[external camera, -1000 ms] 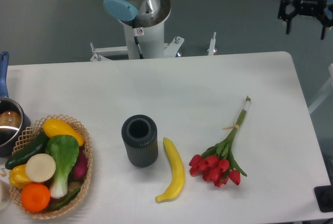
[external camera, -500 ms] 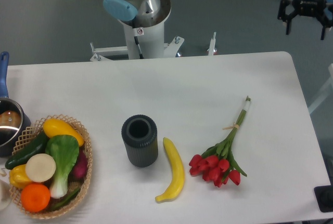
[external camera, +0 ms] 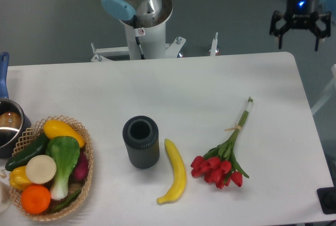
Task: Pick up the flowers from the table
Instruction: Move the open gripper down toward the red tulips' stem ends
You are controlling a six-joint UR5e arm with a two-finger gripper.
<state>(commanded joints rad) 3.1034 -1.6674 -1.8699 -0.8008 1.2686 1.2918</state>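
The flowers (external camera: 226, 155), a small bunch of red tulips on long green stems tied with a thin band, lie flat on the white table (external camera: 184, 84) at the right, blooms toward the front edge and stems pointing to the back right. My gripper (external camera: 297, 40) hangs high at the top right, beyond the table's back right corner and far from the flowers. Its black fingers (external camera: 280, 37) are spread apart with nothing between them.
A yellow banana (external camera: 175, 172) lies just left of the blooms, and a dark ribbed cylinder cup (external camera: 140, 141) stands left of it. A wicker basket of vegetables (external camera: 47, 168) and a pot (external camera: 8, 124) sit at the left edge. The arm's base (external camera: 142, 21) rises behind the table.
The gripper has shifted left and slightly down at the top right. The flowers and everything else on the table stay put.
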